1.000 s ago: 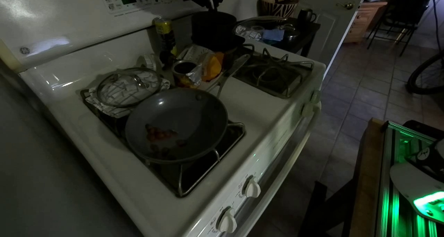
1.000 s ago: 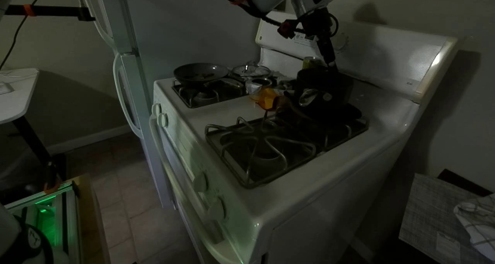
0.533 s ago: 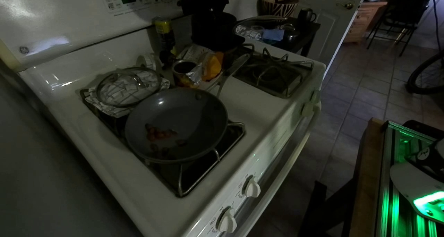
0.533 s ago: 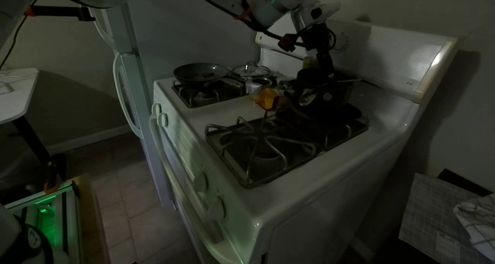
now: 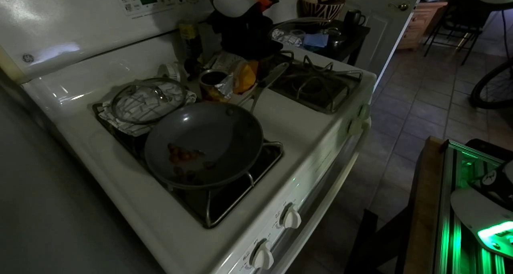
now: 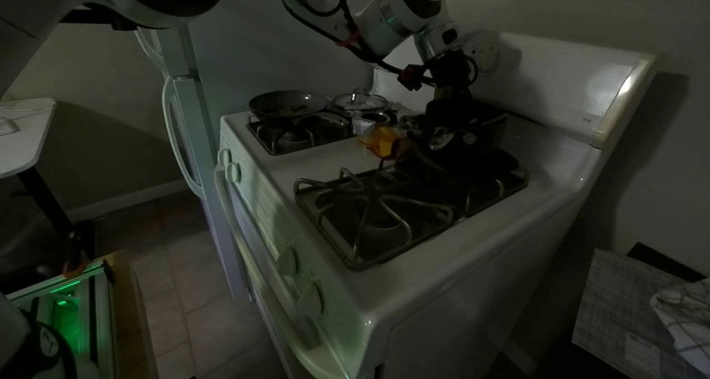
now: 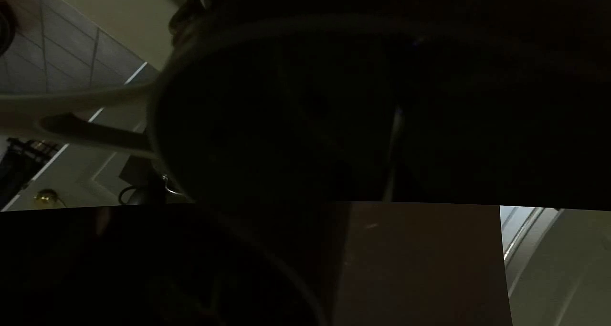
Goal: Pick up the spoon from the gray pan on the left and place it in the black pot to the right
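Note:
The black pot (image 6: 488, 132) stands on a back burner; its rim and handle also show in the wrist view (image 7: 160, 101). My gripper (image 6: 456, 108) is down at the pot's mouth, and its fingertips are hidden inside the pot. In an exterior view the gripper (image 5: 236, 23) is a dark shape over the pot. A thin pale strip (image 7: 394, 144) inside the pot in the wrist view may be the spoon; it is too dark to be sure. The gray pan (image 5: 212, 125) holds small reddish pieces and no visible spoon. Whether the jaws hold anything is hidden.
A glass lid (image 5: 148, 101) lies on a striped cloth behind the gray pan. An open can (image 5: 213, 83), an orange packet (image 5: 245, 77) and a yellow-black can (image 5: 190, 41) stand between pan and pot. The pan's handle (image 5: 268, 83) points toward the pot. The stove's back panel (image 6: 554, 85) rises behind.
My arm has come lower, and the gripper has sunk toward and into the pot. A pale stick seen at the pot's rim half a second ago no longer shows there. The pan is unchanged.

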`<state>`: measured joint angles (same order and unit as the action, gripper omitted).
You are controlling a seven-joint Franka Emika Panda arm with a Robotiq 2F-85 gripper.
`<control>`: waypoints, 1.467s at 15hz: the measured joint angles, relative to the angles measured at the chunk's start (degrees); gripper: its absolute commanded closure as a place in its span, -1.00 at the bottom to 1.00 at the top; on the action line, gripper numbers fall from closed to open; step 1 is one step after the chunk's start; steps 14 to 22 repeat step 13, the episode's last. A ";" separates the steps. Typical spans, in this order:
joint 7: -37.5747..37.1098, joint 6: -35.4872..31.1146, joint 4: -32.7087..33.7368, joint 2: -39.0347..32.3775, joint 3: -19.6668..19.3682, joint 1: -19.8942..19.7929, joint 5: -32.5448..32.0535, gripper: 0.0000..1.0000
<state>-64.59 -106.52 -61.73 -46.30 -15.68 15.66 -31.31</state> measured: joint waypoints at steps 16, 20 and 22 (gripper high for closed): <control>13.45 0.00 -2.67 16.93 2.40 -2.68 2.92 -1.00; 13.45 0.00 -2.67 16.93 2.40 -2.68 2.92 -1.00; 13.45 0.00 -2.67 16.93 2.40 -2.68 2.92 -1.00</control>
